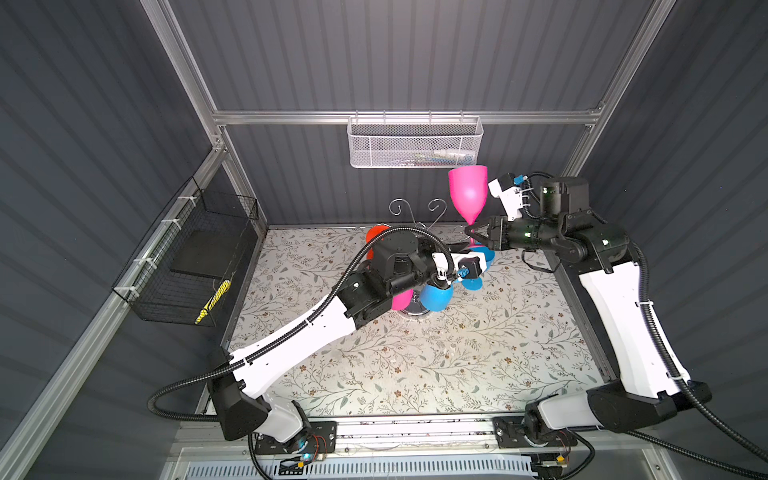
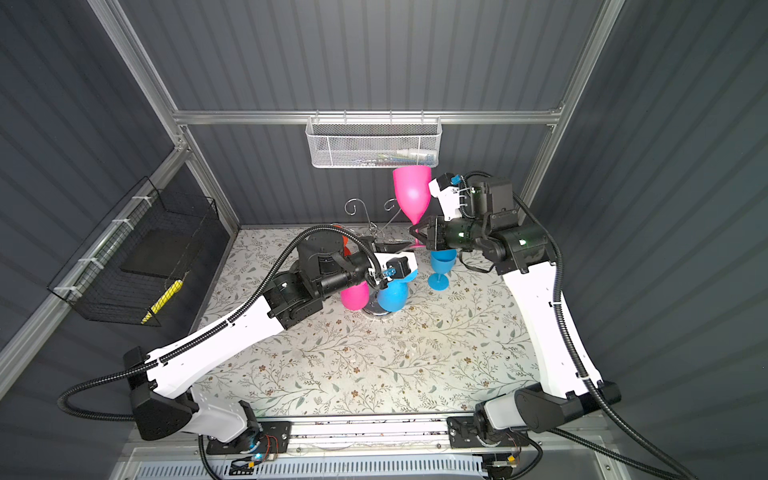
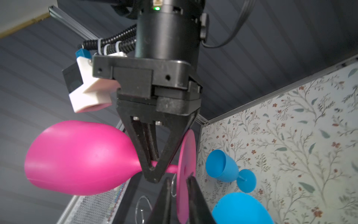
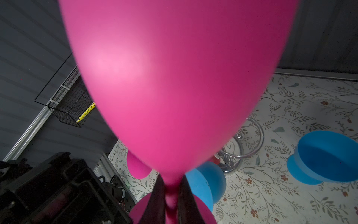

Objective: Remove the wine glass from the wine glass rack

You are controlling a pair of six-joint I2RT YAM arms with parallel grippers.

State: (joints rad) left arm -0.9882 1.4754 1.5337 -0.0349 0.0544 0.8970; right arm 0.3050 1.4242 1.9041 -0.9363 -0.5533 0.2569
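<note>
A black wire basket (image 1: 187, 257) hangs on the left wall with a yellow item (image 1: 212, 301) lying in it. Toward the middle of the flowered table (image 1: 457, 353) stands the wine glass rack (image 1: 413, 311), its scroll arms rising behind the left arm. A hanging pink glass (image 2: 354, 297) and a hanging blue glass (image 2: 391, 297) dangle bowl-down from it, and an orange glass (image 1: 376, 235) peeks out at the far side. The left gripper (image 3: 179, 177) reaches over the rack; its fingers (image 3: 164, 195) stand apart, one on each side of the wine glass's round foot, with a gap showing on one side. On the back wall above is a white mesh basket (image 1: 415, 143). Just right of the rack's arms the wine glass (image 1: 468, 191) is upright in the air, bowl up. Its foot is close to a chrome arm, and whether they touch cannot be told. The right gripper (image 1: 473, 235) comes in from the right, clamped on the pink stem between bowl and foot. Below it a standing blue glass (image 2: 441, 268) rests on the table.
</note>
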